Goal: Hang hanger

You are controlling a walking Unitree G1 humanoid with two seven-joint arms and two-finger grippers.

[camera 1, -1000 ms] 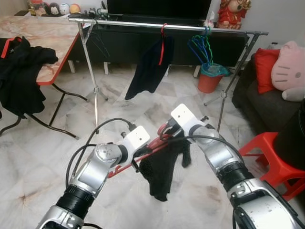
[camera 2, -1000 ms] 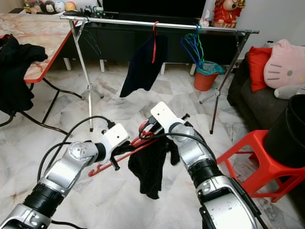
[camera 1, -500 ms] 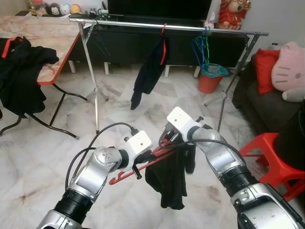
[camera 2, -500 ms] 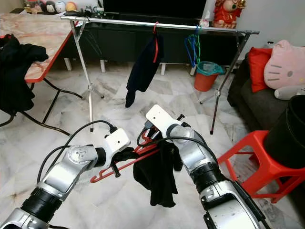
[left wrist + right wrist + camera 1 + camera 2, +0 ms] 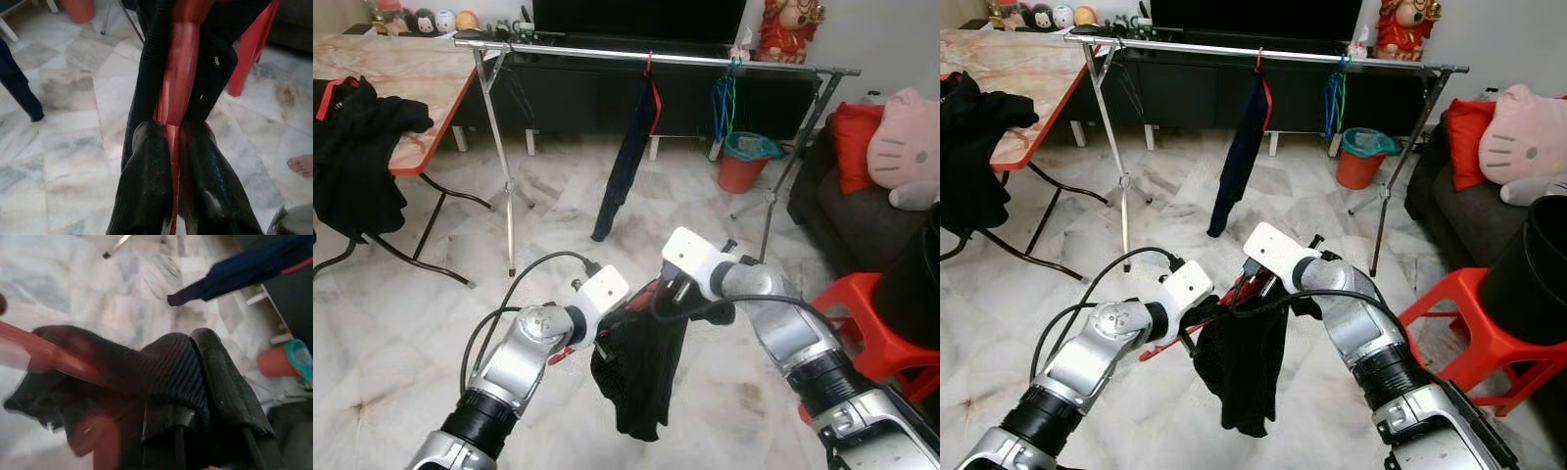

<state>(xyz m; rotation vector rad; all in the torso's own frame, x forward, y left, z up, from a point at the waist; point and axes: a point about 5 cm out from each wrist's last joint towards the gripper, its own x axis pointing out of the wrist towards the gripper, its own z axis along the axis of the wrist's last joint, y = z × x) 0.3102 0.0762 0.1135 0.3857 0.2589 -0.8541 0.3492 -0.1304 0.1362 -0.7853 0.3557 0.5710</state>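
Underfoot, pale marble floor spreads out before me, veined grey and brown, running to a dark cabinet along the far wall. Across the room stands a metal clothes rail on splayed legs, and on it hang a dark blue garment on a red hanger and a bunch of bare blue and green hangers. Between me and the rail the floor lies open.

On my left a table with a marble top and red edge carries a heap of black clothes. On my right a red plastic stool stands close to my right arm, with a dark sofa behind it holding a red cushion and a pink plush toy. An orange bin sits beyond the rail's right leg.

Low in front of my chest I hold a red hanger with a black garment draped over it and hanging down. My left gripper is pinched on the hanger's red bar, fingers tight on either side. My right gripper is closed over a fold of the black ribbed cloth at the hanger's other end. A bare foot of a person rests on the floor nearby.
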